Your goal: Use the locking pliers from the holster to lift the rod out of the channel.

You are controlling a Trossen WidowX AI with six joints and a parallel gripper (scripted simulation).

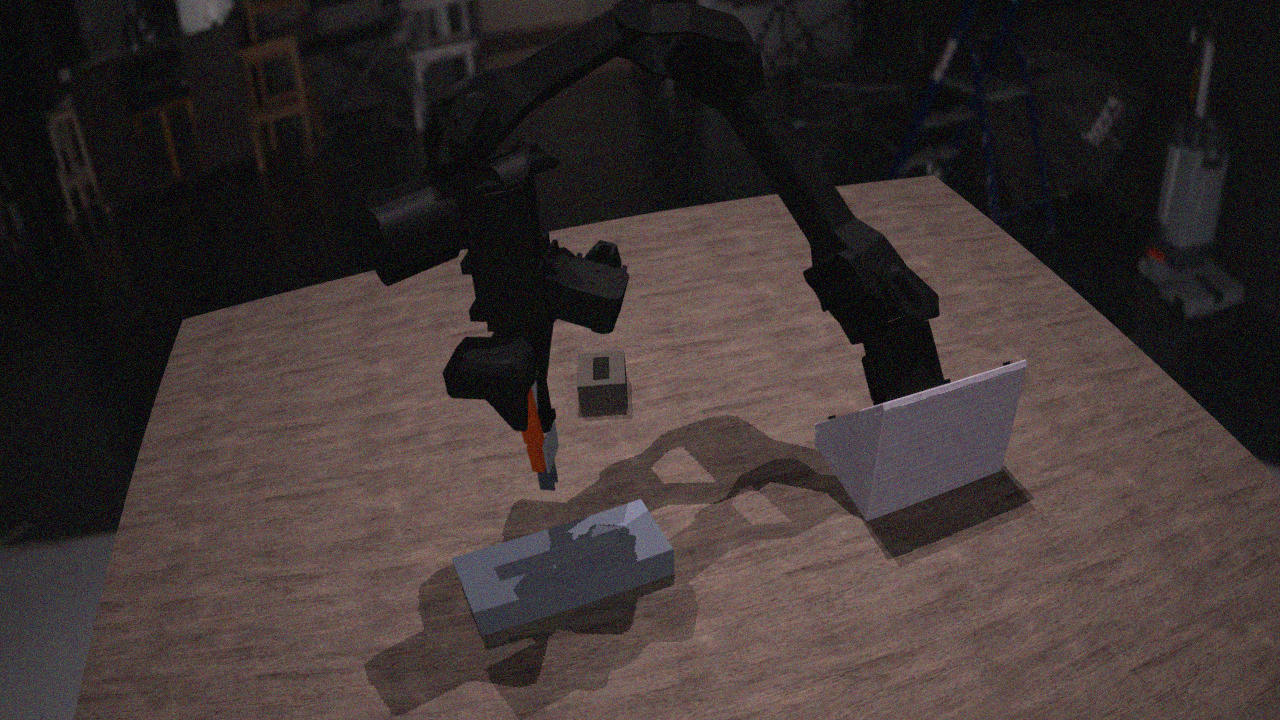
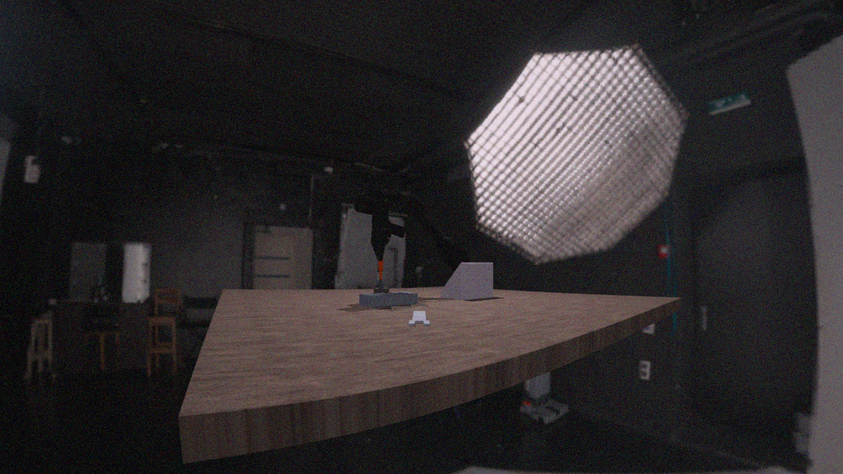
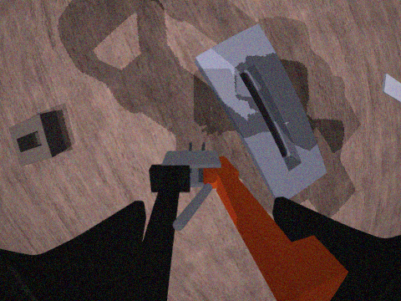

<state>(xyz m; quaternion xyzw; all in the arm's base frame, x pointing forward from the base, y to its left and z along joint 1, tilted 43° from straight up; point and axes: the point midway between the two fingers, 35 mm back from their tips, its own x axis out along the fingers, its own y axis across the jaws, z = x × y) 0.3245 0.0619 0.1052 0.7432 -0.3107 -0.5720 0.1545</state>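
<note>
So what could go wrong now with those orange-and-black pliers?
The orange-and-black pliers could be lowered off-line and strike the grey-blue rectangular block, since its channel is narrow.

Squeezing too early might shut the jaws before they surround the dark slender rod.

The black gripper holds only the handles, so a knock might twist them.
</note>
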